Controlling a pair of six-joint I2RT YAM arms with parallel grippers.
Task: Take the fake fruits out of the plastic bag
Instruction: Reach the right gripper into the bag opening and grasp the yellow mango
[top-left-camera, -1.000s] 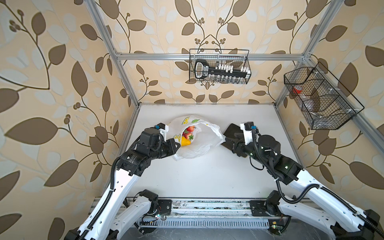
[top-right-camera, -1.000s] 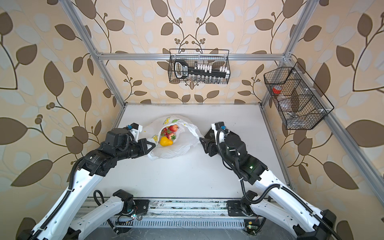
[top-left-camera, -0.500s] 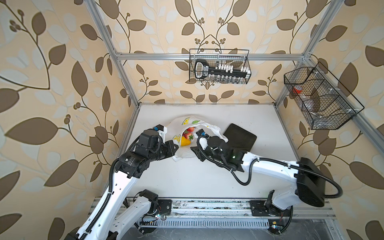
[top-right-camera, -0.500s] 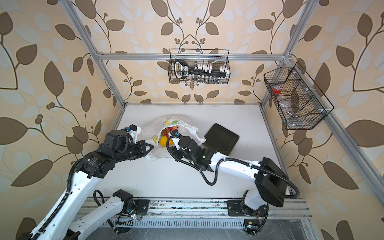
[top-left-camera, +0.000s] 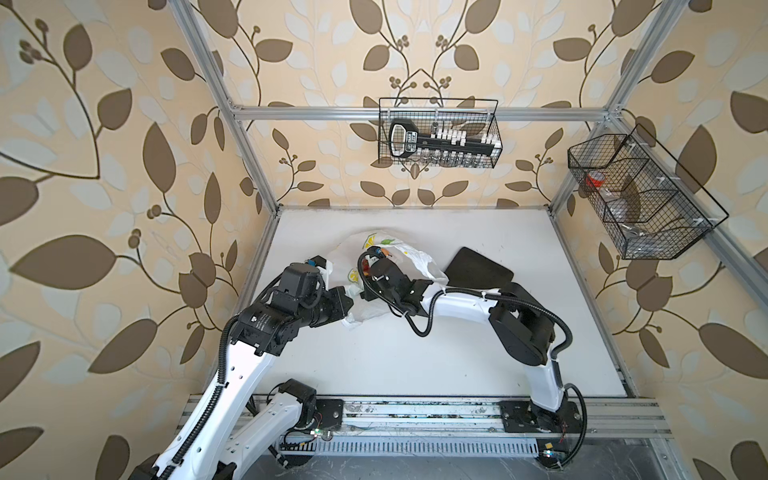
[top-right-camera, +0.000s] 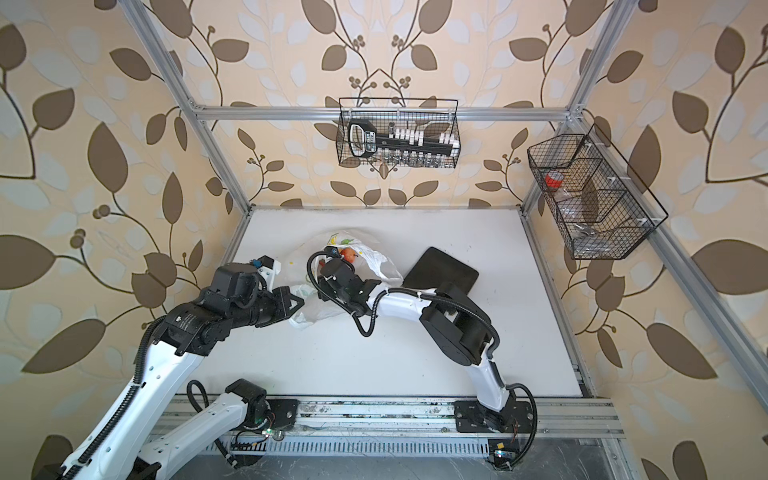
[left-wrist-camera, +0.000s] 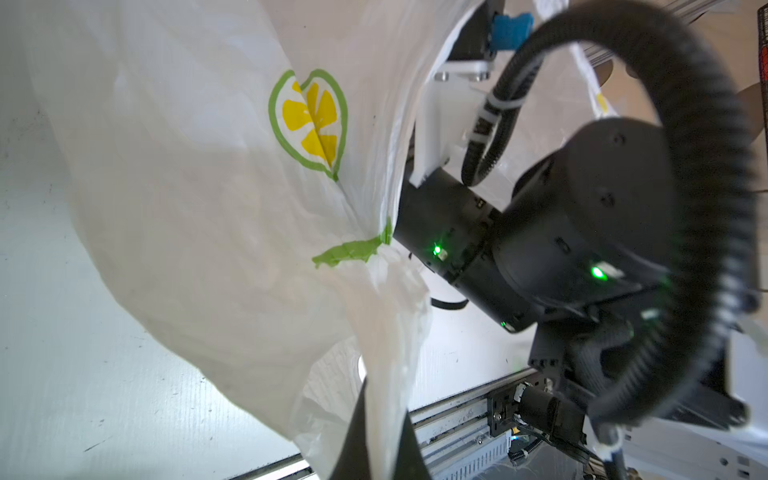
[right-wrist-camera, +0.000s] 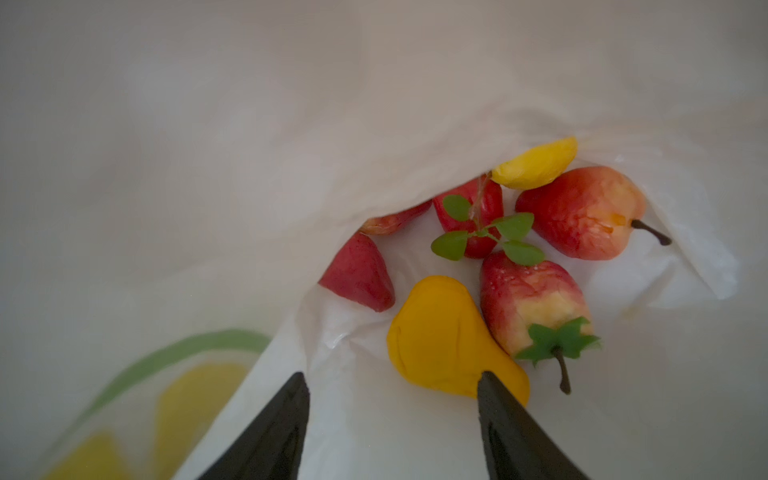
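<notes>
seen from above: bag (top-left-camera: 415, 261) crumpled on the tabletop (top-left-camera: 415, 374), left of centre, nearer the back edge. pinched at its left rim by the left gripper (left-wrist-camera: 376, 415), clenched on the thin film.

just changed: a second ago, right arm (top-left-camera: 465, 301) parked over the tray (top-left-camera: 478, 270), right of the bag; half a second ago, reaching across to the mouth; now right gripper (right-wrist-camera: 390, 376) inside the bag, jaws apart, clamping nothing. left pinch the same throughout.

from the right wrist: fruits (right-wrist-camera: 536, 299) heaped in a fold, all still inside. pear (right-wrist-camera: 444, 336) nearest, one fingertip (right-wrist-camera: 511, 415) over its lower edge, perhaps touching, too blurred to say; the other on bare film. behind the pear, red fruits with green leaves and a lemon (right-wrist-camera: 536, 162) half under a fold.

for the task: none out yet; pear the likely first pick, after a sideways shift to straddle it before closing.

around: dark tray flat just right of the bag, uncovered now, right arm crossing its near edge. back basket (top-left-camera: 440, 137) on the back wall, side basket (top-left-camera: 640, 199) on the right wall, both well apart from the bag. in the way: loose film sagging over the far fruits, easy to catch in the jaws along with the pear.
</notes>
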